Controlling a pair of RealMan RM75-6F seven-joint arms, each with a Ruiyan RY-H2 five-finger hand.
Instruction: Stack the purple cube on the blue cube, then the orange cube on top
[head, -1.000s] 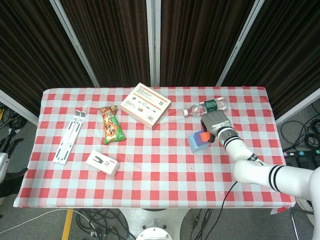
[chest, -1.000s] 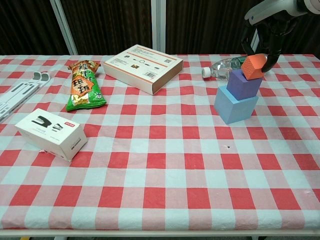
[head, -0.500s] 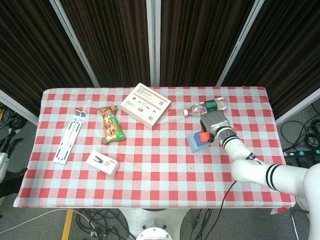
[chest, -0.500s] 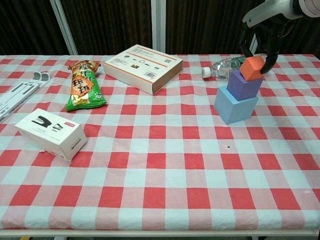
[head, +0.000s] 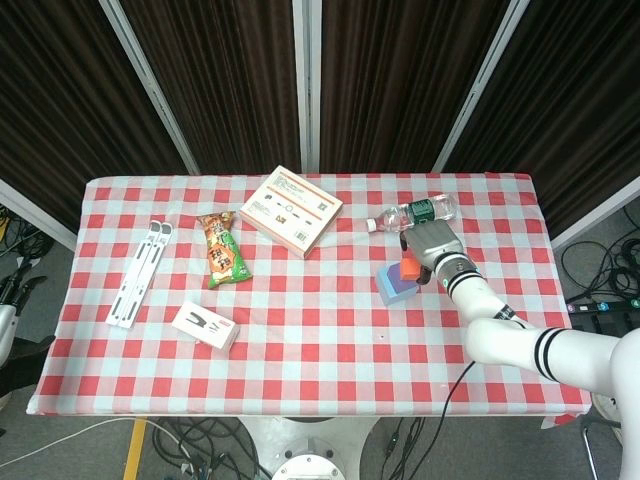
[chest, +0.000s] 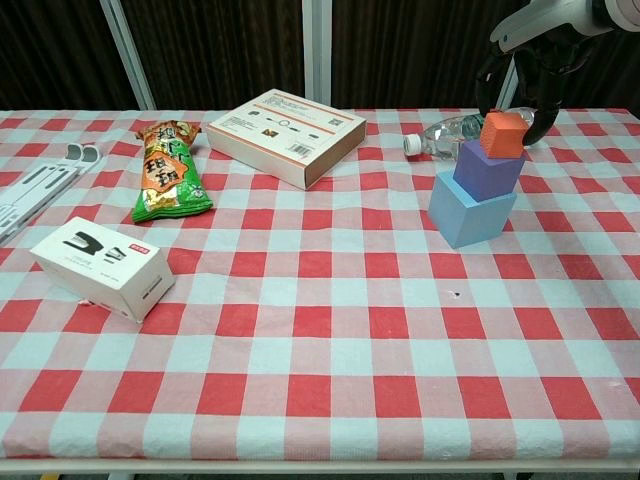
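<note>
Here a table (head: 300, 340) draped in a red-and-white checked cloth (chest: 320, 330) stands before dark curtains (head: 230, 80) hung between pale, slanting metal posts (head: 150, 85). On the floor near the table lie loose cables (head: 200, 445).

At the far left of the cloth lies a white folding stand (head: 138, 272). Right of it and nearer sits a small white box (chest: 102, 266) with a black mark on its lid. Further from the viewer lies a green snack bag (chest: 168, 172), and right of that a flat cardboard box (chest: 287, 123) set at an angle.

Toward the right, a clear bottle (head: 412, 214) with a green label lies on its side, cap pointing left. Just nearer stands the stack: the blue cube (chest: 472, 206) on the cloth, the purple cube (chest: 488, 165) on top of it, and the orange cube (chest: 504, 134) resting level on the purple one.

The right hand (chest: 530, 70) hangs just above and behind the orange cube, dark fingers (chest: 488, 72) spread apart and curving down on both sides of it; whether they touch it cannot be told. Its white arm (head: 520, 345) reaches in from the right edge. The left hand shows at the far left edge of the head view, beside the table.
</note>
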